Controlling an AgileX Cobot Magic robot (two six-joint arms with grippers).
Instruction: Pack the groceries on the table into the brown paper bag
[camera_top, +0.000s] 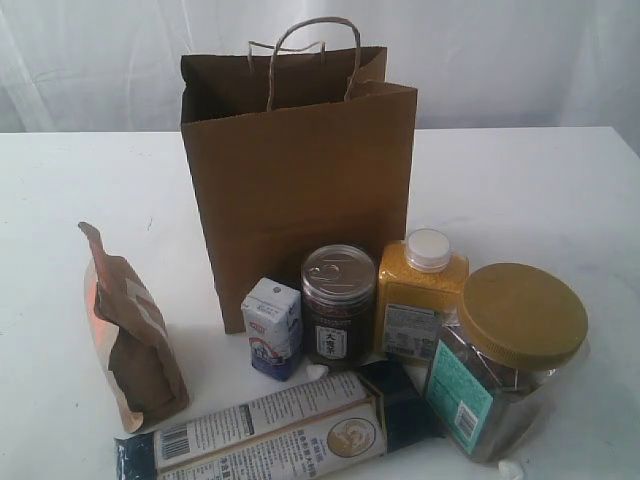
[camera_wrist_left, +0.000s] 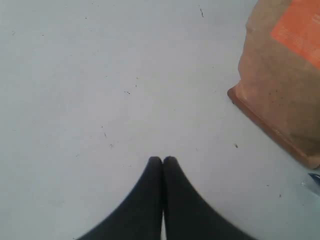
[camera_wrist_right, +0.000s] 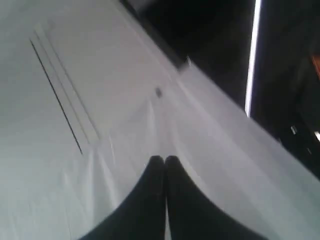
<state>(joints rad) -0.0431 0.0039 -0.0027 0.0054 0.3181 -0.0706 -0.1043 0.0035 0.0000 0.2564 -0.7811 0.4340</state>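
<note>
Left tool (camera_wrist_left: 162, 160) clenched, empty, hovering over bare tabletop (camera_wrist_left: 90, 75). Brown pouch (camera_wrist_left: 285, 85) near it, ahead and off to one side, not touching. Right tool (camera_wrist_right: 164, 159) clenched too, empty, no package before it. Brown paper bag (camera_top: 300, 190) upright, mouth open, outside both tools' sight. Nothing looks packed yet. Spread left tool first, then pinch pouch near its top. Lift it well clear of bag rim before you lower it in.

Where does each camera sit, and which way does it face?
Exterior: off the arms, looking down at bag and groceries on the table; no robot part shows.
Left wrist: on left arm, facing the table; shut left pincer shows.
Right wrist: on right arm, facing blurred white surfaces; shut right pincer shows.
Shared: pouch, in exterior and left wrist.
</note>
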